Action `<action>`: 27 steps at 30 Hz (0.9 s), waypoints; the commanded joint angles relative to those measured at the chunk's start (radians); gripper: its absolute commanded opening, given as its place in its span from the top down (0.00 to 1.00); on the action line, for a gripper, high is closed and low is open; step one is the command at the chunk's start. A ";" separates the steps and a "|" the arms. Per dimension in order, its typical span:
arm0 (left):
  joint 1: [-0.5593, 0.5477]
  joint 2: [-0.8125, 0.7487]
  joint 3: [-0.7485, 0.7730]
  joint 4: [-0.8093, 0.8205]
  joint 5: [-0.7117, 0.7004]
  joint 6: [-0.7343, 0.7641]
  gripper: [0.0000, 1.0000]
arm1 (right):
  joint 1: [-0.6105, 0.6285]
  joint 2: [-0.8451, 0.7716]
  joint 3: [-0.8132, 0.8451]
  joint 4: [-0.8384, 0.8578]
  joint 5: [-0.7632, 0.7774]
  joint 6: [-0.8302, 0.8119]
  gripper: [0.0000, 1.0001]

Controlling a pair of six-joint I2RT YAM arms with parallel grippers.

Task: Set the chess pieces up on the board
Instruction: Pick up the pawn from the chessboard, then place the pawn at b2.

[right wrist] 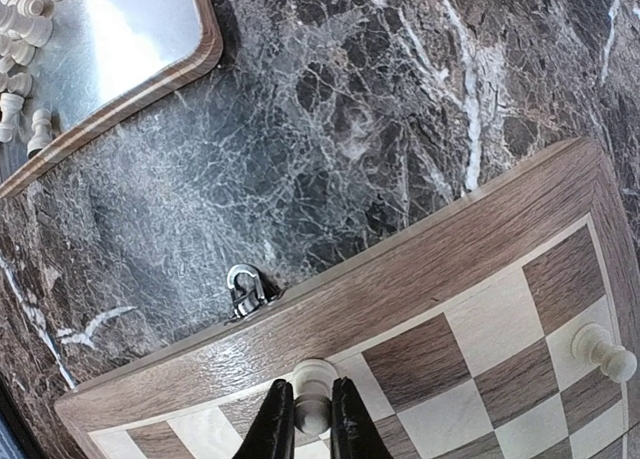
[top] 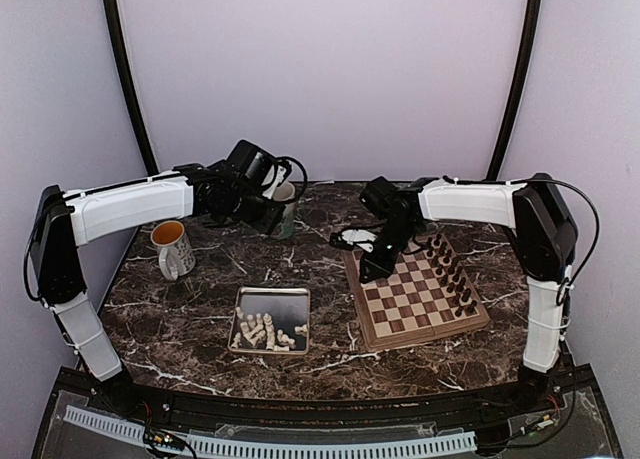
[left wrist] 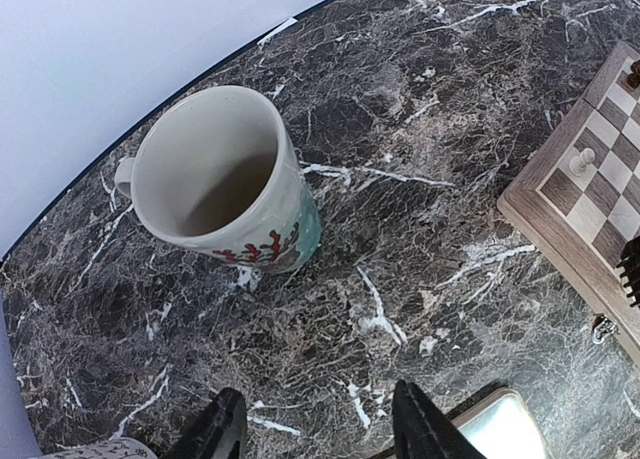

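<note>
Right pincer [right wrist: 312,424] — clenched on one upright cream-white chess piece [right wrist: 314,381] between its fingers [right wrist: 278,429], the board [right wrist: 430,279] directly beneath, seemingly to seat it squarely on an edge square — other pieces [right wrist: 22,19] in the tray [right wrist: 130,29] beyond.

Lighting: diffuse, overhead, moderately bright. Shadows: soft, short. Glare: strong on the tray [right wrist: 130,39], faint sheen on the worktop [left wrist: 420,179]. Top view: slightly soft, low detail. Wrist views: wide-angle; the board [right wrist: 400,289] edge bows.
</note>
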State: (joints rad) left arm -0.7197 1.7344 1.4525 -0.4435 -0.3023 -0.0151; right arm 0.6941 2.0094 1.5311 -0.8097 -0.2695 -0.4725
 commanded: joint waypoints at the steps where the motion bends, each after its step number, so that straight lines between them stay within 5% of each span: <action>1: 0.004 -0.002 0.026 -0.017 0.008 -0.007 0.48 | 0.004 0.006 0.011 -0.008 0.029 0.008 0.92; 27: 0.002 0.014 0.040 -0.040 0.031 -0.006 0.49 | -0.113 0.029 0.105 0.037 0.088 0.085 0.96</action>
State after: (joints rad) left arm -0.7197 1.7489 1.4605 -0.4564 -0.2806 -0.0151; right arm 0.5762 2.0125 1.5990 -0.7860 -0.1860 -0.4019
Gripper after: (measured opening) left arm 0.513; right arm 0.081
